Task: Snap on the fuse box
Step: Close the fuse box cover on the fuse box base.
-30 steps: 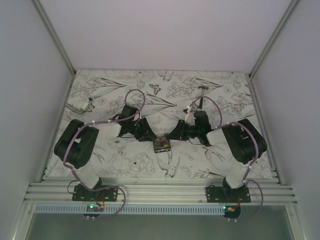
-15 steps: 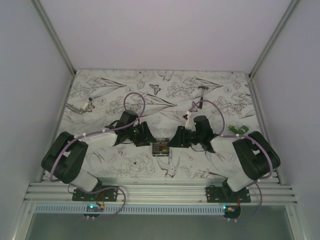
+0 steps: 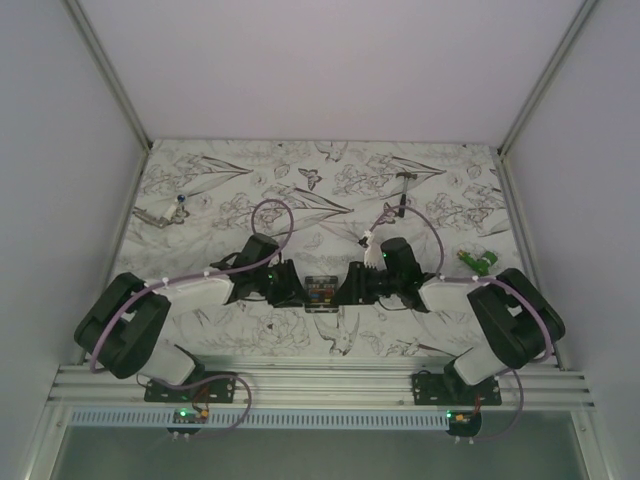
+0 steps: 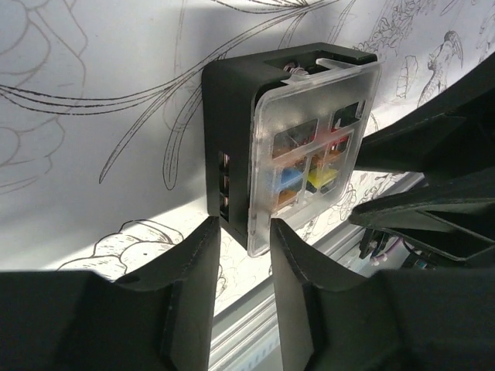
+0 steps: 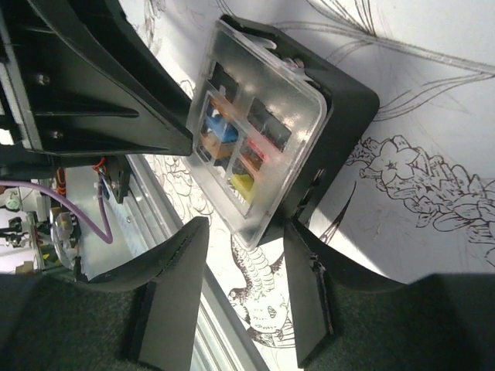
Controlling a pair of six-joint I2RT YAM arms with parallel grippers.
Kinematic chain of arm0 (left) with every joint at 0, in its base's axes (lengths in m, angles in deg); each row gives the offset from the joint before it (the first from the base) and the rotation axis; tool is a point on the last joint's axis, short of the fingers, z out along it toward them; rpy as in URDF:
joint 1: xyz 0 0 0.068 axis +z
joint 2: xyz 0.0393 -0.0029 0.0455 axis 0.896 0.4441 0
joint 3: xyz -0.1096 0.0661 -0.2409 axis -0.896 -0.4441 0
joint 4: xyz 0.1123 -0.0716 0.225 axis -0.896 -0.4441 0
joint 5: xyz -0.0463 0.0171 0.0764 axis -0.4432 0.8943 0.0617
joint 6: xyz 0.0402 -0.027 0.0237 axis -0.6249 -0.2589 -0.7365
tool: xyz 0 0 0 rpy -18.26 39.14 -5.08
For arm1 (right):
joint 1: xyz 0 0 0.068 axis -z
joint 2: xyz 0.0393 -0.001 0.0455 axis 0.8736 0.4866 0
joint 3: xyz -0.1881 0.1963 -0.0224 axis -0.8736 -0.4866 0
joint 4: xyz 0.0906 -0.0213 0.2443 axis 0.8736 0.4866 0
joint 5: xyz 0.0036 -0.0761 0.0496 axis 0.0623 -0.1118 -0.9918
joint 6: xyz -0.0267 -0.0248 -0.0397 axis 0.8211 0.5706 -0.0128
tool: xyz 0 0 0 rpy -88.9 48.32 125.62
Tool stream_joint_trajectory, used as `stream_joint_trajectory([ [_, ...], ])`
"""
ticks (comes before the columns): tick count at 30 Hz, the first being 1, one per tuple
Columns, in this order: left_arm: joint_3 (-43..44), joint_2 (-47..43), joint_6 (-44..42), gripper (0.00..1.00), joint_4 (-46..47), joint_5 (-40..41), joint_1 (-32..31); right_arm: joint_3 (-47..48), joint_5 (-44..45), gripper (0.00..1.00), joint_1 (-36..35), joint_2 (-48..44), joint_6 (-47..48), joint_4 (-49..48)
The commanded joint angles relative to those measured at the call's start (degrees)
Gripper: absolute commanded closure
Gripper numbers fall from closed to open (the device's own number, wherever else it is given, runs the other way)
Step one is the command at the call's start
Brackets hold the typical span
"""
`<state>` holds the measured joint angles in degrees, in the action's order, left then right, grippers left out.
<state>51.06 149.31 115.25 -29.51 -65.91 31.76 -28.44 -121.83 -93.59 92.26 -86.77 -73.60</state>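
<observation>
The fuse box (image 3: 321, 293) is in the near half of the mat (image 3: 230, 190), between the left gripper (image 3: 296, 287) and the right gripper (image 3: 346, 288). They meet it from opposite ends, probably so that neither push can slide it away. Its clear lid (image 4: 309, 147) lies over the coloured fuses, but a tab (image 4: 329, 62) at one edge stands a little proud of the black base, so I judge the lid laid on rather than clicked home all round. Each wrist is rolled so that one finger comes to the lid face and the other to the base, a stance suited to squeezing the two together. The left fingers (image 4: 189, 278) are spread with a corner of the box filling the gap and both tips seeming to touch it; whether they press I cannot tell. The right fingers (image 5: 309, 270) are spread wider than the corner between them, with a gap on the lid side. Whether the box rests on the mat or hangs I cannot tell.
</observation>
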Motion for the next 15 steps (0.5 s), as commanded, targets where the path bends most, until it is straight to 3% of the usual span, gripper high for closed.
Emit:
stream_joint_trajectory([
  [1,-0.5,1.0,0.5,0.69,-0.8,0.0,-0.6,-0.2,0.5,0.53,-1.2,2.9,-0.2,-2.0],
  [8,-0.9,4.8,1.1,0.83,-0.8,0.2,-0.8,-1.1,-0.7,0.66,-1.4,9.8,-1.1,-5.8],
  [15,-3.1,9.6,3.9,0.88,2.9,-0.2,-1.5,-1.1,-0.2,0.81,-1.4,13.0,-1.4,-7.0],
])
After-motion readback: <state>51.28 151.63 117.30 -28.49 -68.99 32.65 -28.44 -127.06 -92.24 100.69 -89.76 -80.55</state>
